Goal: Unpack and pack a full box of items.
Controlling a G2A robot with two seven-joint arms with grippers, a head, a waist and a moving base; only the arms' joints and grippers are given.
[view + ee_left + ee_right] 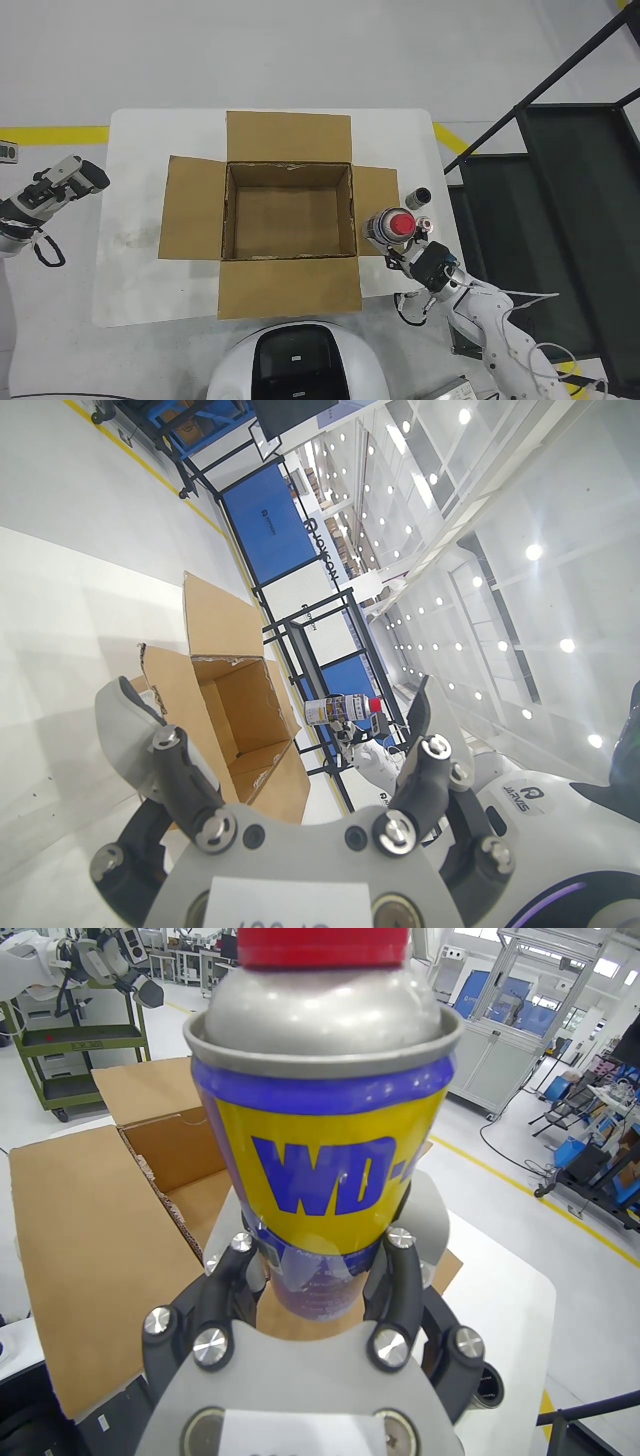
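We see the right pincer [325,1228] closed partway around the lower body of a spray can [325,1128], its two dark fingers [400,1268] pressed against the can's sides, so the opening is just the can's width. The can stands upright in that grip, red cap on top. From above it hangs over the right-hand flap of the cardboard box [290,135], just beside the box's right wall, with the right pincer [415,245] on the robot's side of it. The left pincer [275,720] is spread wide with nothing between its fingers [125,720]. In the top view this left pincer [75,178] sits off the table's left edge, well apart from the box. The can [390,225] carries a yellow band with big blue lettering, blue bands above and below it, and small pale print lower down that we cannot make out. The box sits in the middle of a white table [140,250] with all four flaps folded outward and its bare brown floor in sight. A small dark cylinder [418,196] stands on the table just beside the right flap. Around the table lies a pale grey floor with a yellow line [55,134], and a black metal frame [540,180] rises to the right. Farther off stand a green cart [75,1058] and blue wall panels [270,535].
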